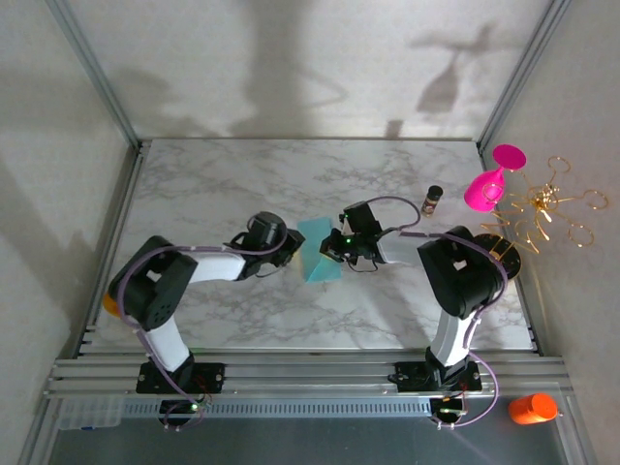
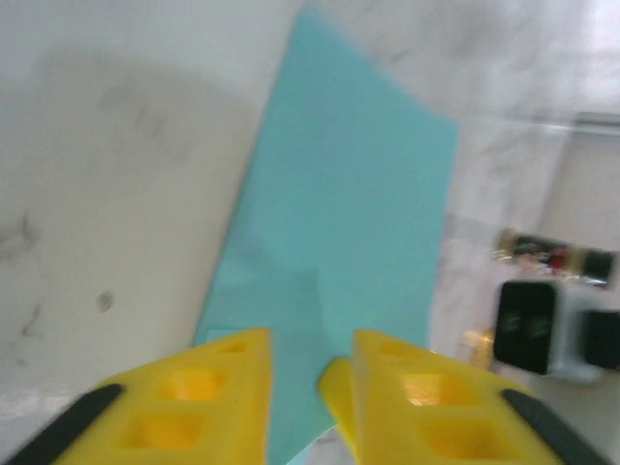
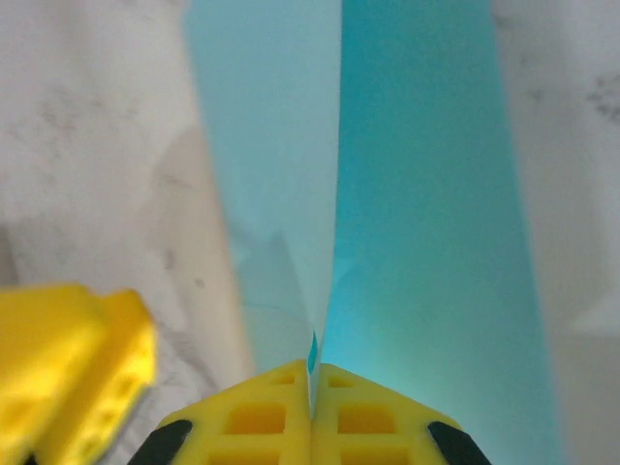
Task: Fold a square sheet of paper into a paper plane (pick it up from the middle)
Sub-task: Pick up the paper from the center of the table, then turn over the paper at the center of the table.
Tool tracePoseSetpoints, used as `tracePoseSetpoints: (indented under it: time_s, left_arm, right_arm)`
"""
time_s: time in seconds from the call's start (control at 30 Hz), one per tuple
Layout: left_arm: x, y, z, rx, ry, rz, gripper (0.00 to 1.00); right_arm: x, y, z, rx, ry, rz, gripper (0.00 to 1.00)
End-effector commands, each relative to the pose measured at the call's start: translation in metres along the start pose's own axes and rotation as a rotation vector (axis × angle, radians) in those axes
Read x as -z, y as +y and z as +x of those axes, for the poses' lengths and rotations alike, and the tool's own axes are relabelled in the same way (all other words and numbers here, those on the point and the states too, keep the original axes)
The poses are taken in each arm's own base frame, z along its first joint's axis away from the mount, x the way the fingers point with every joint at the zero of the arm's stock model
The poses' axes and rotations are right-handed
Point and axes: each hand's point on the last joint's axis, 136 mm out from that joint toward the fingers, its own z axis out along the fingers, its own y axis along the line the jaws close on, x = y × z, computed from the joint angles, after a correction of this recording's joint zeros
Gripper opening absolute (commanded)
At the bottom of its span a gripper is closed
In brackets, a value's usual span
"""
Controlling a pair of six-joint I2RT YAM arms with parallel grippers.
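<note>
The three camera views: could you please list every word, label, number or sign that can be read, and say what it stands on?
No text can be read in these views.
Square sheet of paper: plain teal, no print on it.
Small dark jar: any label is too small to read.

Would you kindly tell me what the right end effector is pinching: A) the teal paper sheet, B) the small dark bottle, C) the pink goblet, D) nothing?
A: the right end effector is closed on an edge of the teal paper sheet in its wrist view.
</note>
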Motion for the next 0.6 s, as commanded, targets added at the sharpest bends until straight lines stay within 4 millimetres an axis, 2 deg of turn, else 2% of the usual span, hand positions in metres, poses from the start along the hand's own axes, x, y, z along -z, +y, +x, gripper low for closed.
tracePoseSetpoints:
  time_s: [0.0, 0.13, 0.2, 0.33, 0.37, 0.57]
  left_arm:
    - [0.036, -0.035, -0.026, -0.115, -0.067, 0.108, 0.41]
    - [0.058, -0.056, -0.025, -0.2, -0.05, 0.193, 0.71]
    - [0.064, -0.063, -0.018, -0.221, -0.02, 0.247, 0.81]
    - [0.072, -0.077, 0.005, -0.216, 0.068, 0.39, 0.93]
    - [0.074, -0.08, 0.009, -0.213, 0.081, 0.417, 0.99]
    - [0.074, -0.09, 0.03, -0.237, 0.146, 0.477, 0.99]
  right_arm:
    - [0.03, 0.034, -0.03, 0.097, -0.126, -0.122, 0.0]
    - [0.056, 0.066, -0.043, 0.149, -0.153, -0.264, 0.0]
    - [0.066, 0.081, -0.046, 0.156, -0.142, -0.339, 0.0]
    - [0.081, 0.106, -0.046, 0.171, -0.117, -0.464, 0.0]
    - [0.083, 0.111, -0.045, 0.174, -0.108, -0.489, 0.0]
    - [0.09, 0.122, -0.043, 0.136, -0.061, -0.571, 0.0]
